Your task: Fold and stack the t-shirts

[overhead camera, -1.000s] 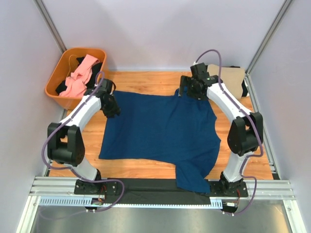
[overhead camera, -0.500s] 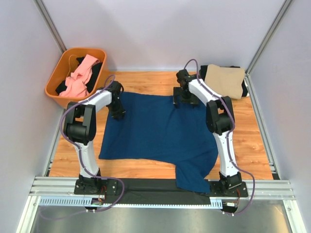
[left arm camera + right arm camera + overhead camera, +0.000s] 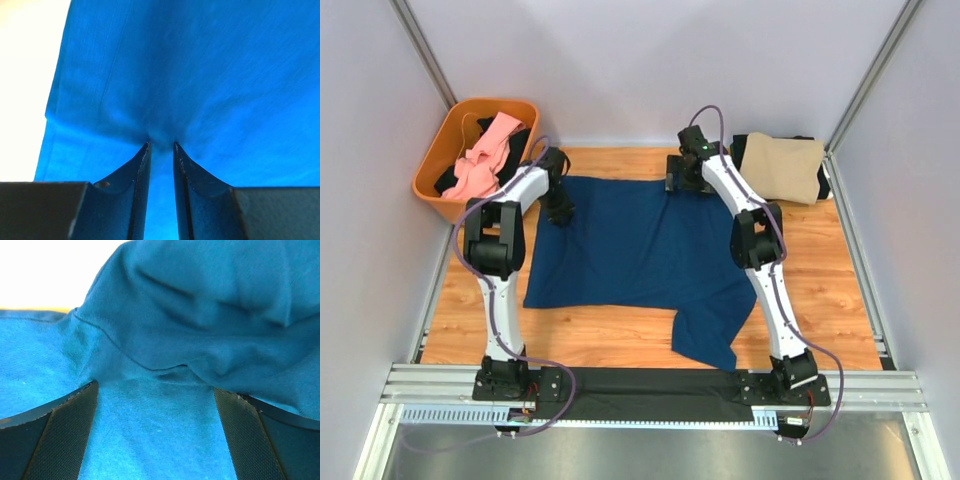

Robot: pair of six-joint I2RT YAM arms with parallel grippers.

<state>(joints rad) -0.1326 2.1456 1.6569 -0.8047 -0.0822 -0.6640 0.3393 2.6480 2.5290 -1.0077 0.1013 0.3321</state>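
Observation:
The navy t-shirt (image 3: 640, 255) lies spread on the wooden table, print not showing, one sleeve pointing at the near edge. My left gripper (image 3: 560, 212) sits at its far left corner; in the left wrist view it (image 3: 161, 145) is slightly open on the navy cloth (image 3: 200, 75). My right gripper (image 3: 678, 185) is at the shirt's far edge; in the right wrist view it (image 3: 155, 387) is open, fingers wide apart, with bunched navy cloth (image 3: 200, 315) between and above them. A folded tan t-shirt (image 3: 785, 165) lies at the back right. Pink (image 3: 485, 160) and black (image 3: 515, 145) shirts lie in the basket.
The orange plastic basket (image 3: 435, 190) stands at the back left, off the table's corner. Something dark (image 3: 823, 185) lies under the tan shirt. White walls and metal frame posts close in the sides. A black strip and a rail run along the near edge.
Both arms have stretched farther back and inward. The navy shirt has slid away from the near edge, and its sleeve no longer reaches the black strip.

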